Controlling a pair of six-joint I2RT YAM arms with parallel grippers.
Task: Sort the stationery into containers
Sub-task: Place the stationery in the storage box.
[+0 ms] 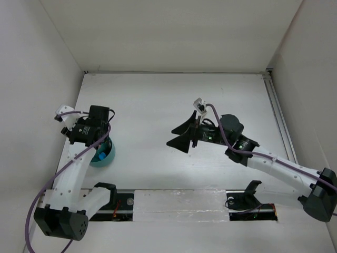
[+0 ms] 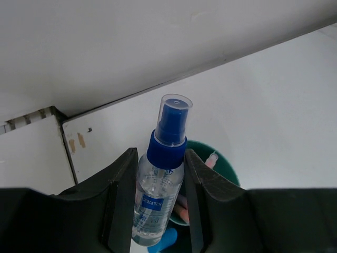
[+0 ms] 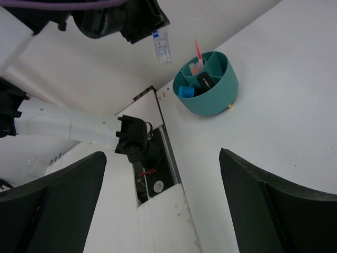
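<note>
The sorting looked well along. The teal cup [image 3: 210, 99], divided inside, already held a pink pen [image 3: 198, 52] standing up, a black piece [image 3: 205, 80] and a blue piece [image 3: 185, 91]. Exactly which section each sat in was hard to tell. The top view showed no other loose item on the table [image 1: 158, 100]. By that showing, the small clear spray bottle [image 2: 156, 203] with the blue nozzle was probably the last thing left to put away.

The left tool [image 2: 159, 179] was pinching that bottle by its body, one finger on each side, with the nozzle end sticking out past the fingertips. The bottle hung in the air over the cup's edge, apart from it and not yet inside. What remained was to lower it into a free section and let go.

The left arm was bent at the elbow and reached forward along the left side of the table, its wrist above the cup. The right arm stretched in toward the middle of the table. The right tool [image 1: 174, 137] was spread wide, held nothing, faced the cup and was well apart from it
</note>
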